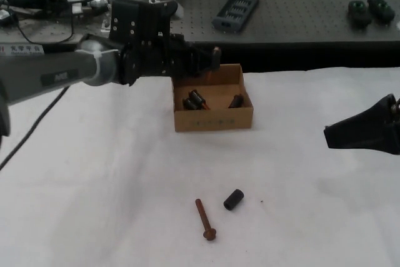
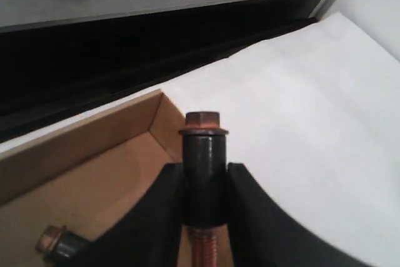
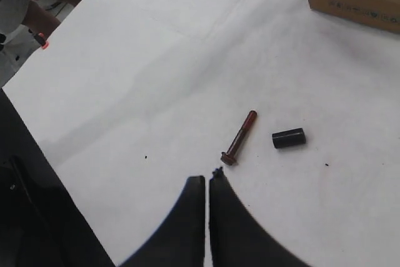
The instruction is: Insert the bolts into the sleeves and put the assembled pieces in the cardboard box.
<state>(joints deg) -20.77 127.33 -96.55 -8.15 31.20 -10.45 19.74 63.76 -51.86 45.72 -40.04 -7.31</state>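
From the high view, the left gripper [image 1: 211,60] hung over the far edge of the cardboard box [image 1: 212,119], which stood on the white cloth [image 1: 94,186]. Three finished pieces [image 1: 195,99] lay inside the box. Nearer the camera, a loose bolt [image 1: 204,218] and a loose sleeve [image 1: 233,199] lay near each other on the cloth, not touching. The right gripper [image 1: 359,132] sat at the right edge, well away from them.

In the left wrist view, the jaws were clamped on an assembled piece [image 2: 203,179] held upright (bolt head on top, shank poking out below the sleeve), above a corner of the box.

In the right wrist view, the right gripper's fingers [image 3: 225,217] were pressed together with nothing between them, tips just short of the loose bolt's head
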